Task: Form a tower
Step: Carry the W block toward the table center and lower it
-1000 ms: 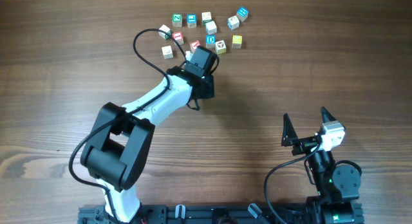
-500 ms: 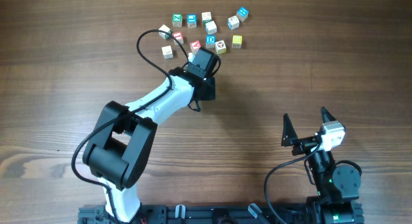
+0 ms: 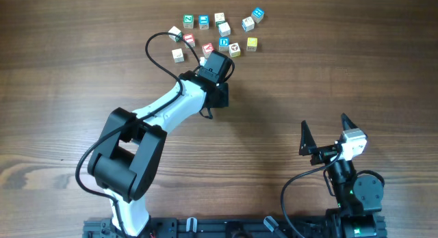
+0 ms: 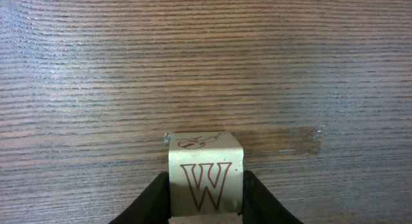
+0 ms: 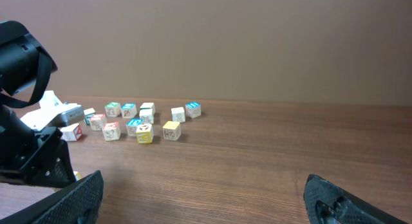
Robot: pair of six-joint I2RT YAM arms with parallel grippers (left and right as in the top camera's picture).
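Seen from overhead, the left claw (image 3: 215,62) sits at the upper middle of the frame, just below a scatter of loose cubes (image 3: 224,28) on the wooden tabletop (image 3: 328,53). Its tips are hidden under the wrist. The right claw (image 3: 325,128) is at the lower right, well apart from the cubes, its two fingers spread wide. In the left wrist view, the left claw pinches the W cube (image 4: 205,161), pale with a red letter, at the bottom middle, one finger on each side and bare tabletop beyond. Whether this cube touches the wood cannot be told. In the right wrist view, the loose cubes lie left of centre, all one layer high, none atop another. The right claw's spread fingers fill the bottom corners.
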